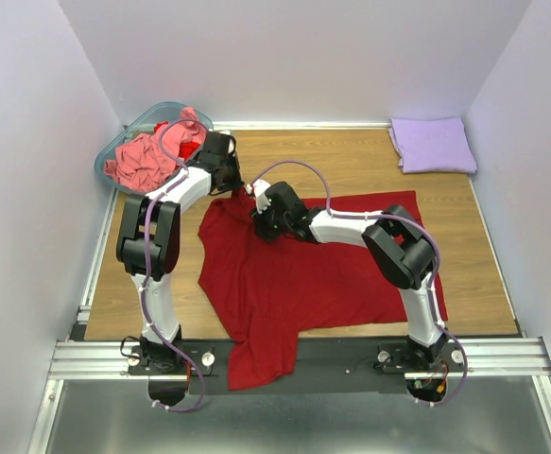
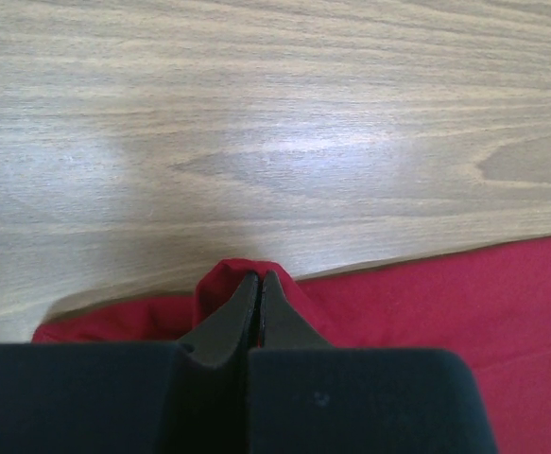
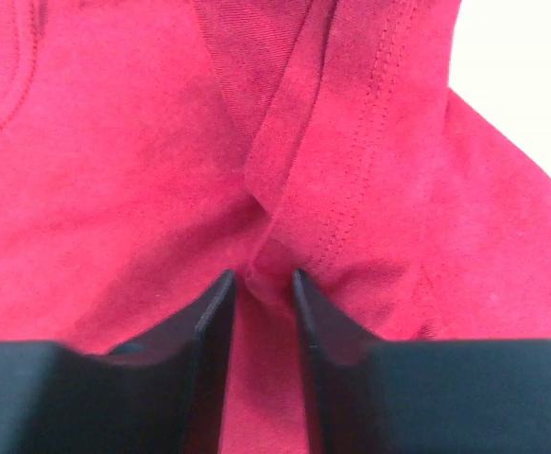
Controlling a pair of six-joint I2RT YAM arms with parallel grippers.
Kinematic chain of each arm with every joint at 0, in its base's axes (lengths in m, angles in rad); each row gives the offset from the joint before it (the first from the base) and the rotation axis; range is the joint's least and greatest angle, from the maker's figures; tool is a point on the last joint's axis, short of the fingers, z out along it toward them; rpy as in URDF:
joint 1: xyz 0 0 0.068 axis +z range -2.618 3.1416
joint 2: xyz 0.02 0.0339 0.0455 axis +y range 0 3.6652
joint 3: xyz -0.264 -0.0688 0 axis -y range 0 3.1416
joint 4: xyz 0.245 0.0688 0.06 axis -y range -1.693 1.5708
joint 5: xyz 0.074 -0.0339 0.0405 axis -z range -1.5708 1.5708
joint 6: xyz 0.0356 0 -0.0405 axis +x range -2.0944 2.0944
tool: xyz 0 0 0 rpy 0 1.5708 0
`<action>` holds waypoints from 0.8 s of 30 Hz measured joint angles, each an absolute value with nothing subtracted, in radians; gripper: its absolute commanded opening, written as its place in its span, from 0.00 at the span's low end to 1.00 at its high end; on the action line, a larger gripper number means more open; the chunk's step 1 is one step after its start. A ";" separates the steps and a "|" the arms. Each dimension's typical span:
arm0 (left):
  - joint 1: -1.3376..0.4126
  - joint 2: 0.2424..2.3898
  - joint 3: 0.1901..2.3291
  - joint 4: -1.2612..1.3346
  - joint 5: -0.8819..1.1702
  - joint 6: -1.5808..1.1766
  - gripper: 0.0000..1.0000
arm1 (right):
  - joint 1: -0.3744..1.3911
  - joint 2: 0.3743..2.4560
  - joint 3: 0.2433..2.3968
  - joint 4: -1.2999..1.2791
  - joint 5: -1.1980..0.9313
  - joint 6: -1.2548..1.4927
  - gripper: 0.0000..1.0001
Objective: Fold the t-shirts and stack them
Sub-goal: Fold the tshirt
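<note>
Left gripper point(image 2: 259, 284) is clenching the dark red t-shirt point(image 1: 322, 274) edge; right gripper point(image 3: 261, 281) is grasping its raised fold.

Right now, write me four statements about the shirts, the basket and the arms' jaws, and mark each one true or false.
1. The red shirt lies spread on the table, with one part hanging over the near edge. True.
2. The purple shirt is in the basket. False: it lies folded at the table's far right corner, and the basket holds a pink shirt.
3. The left jaws are shut on the red shirt's edge. True.
4. The right jaws hang above bare wood. False: they are over the red shirt, with a fold of it between them.
</note>
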State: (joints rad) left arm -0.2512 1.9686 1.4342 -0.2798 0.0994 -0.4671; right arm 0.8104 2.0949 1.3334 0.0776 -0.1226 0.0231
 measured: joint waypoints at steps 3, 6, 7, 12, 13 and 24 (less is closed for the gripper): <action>-0.254 1.969 1.434 -0.280 0.098 -0.466 0.00 | 0.810 2.097 1.333 0.084 -0.116 0.020 0.23; -0.256 1.969 1.434 -0.280 0.098 -0.463 0.00 | 0.810 2.097 1.333 0.084 -0.113 0.017 0.10; -0.256 1.969 1.434 -0.280 0.098 -0.462 0.00 | 0.810 2.097 1.333 0.084 -0.113 0.017 0.08; -0.256 1.967 1.434 -0.287 0.086 -0.457 0.00 | 0.810 2.080 1.316 0.084 -0.109 0.016 0.01; -0.256 1.966 1.434 -0.291 0.085 -0.456 0.00 | 0.810 2.070 1.308 0.080 -0.108 0.016 0.01; -0.266 1.647 1.231 -0.328 0.040 -0.479 0.00 | 0.810 1.841 1.206 0.058 -0.148 0.018 0.01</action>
